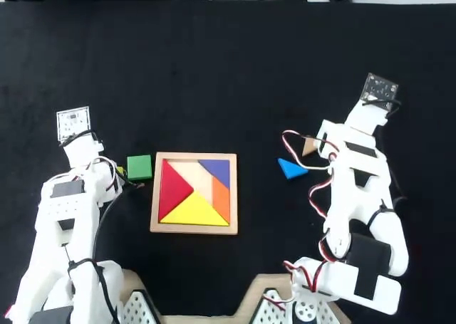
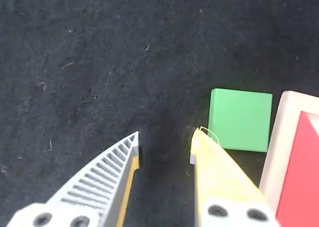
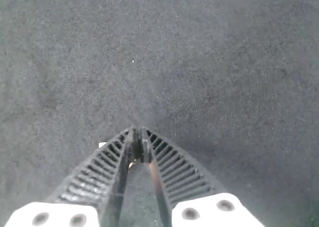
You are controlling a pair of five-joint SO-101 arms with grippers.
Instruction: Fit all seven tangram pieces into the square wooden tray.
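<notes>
Wooden tray [image 1: 194, 229] sits mid-table on black cloth [image 1: 228, 68], btwn the two arms. Inside it: red triangle [image 1: 174, 189] on the left arm's side, yellow triangle [image 1: 194, 211] along the near edge, orange piece [image 1: 221, 198] on the right arm's side, purple triangle [image 1: 217, 171] in the far right corner. There's a pale wood-coloured patch in the middle; can't tell if that's a piece or bare tray floor.

Green square [image 2: 240, 119] lies flat on the cloth just outside the tray's left rim, v. close to it. Left pincer [image 2: 164, 144] is spread open w/ nothing in it, tips low over the cloth, one fingertip just beside the square's corner.

Blue triangle [image 1: 291, 169] lies on the cloth right of the tray, apart from it. Tan piece [image 1: 309, 147] is near it, right at the right arm's front end, partly covered. Right pincer [image 3: 137, 137] has its tips pressed together over the cloth; can't tell if it's got the tan piece.
</notes>
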